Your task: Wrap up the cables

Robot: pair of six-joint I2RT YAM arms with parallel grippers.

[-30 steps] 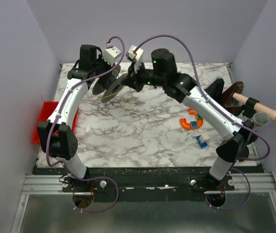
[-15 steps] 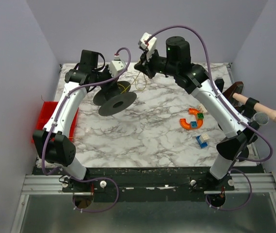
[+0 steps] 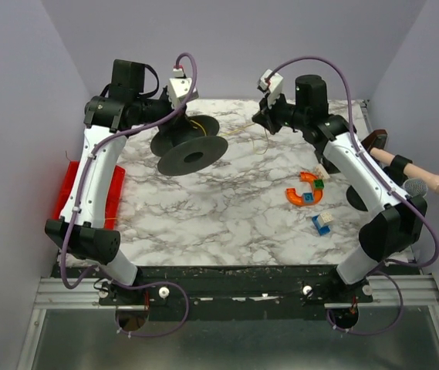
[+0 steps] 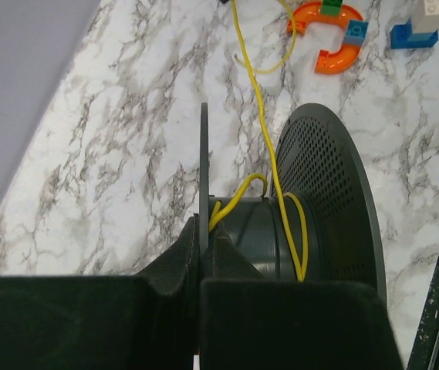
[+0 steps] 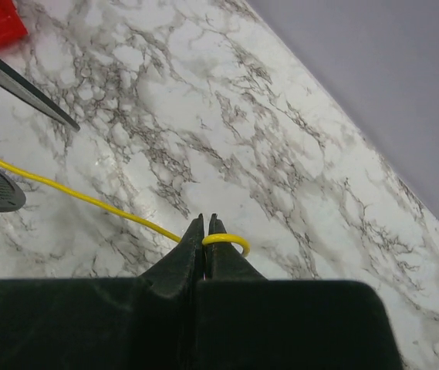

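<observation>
Right pincer (image 5: 204, 223) and cable (image 5: 88, 196) farther from spool (image 4: 323, 193)

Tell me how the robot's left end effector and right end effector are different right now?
The left end effector clamps a flat disc of the black plastic spool; the right end effector pinches the thin yellow wire. The left one's load is big and stiff, the right one's skinny and bendy. Both are shut and black.
</observation>
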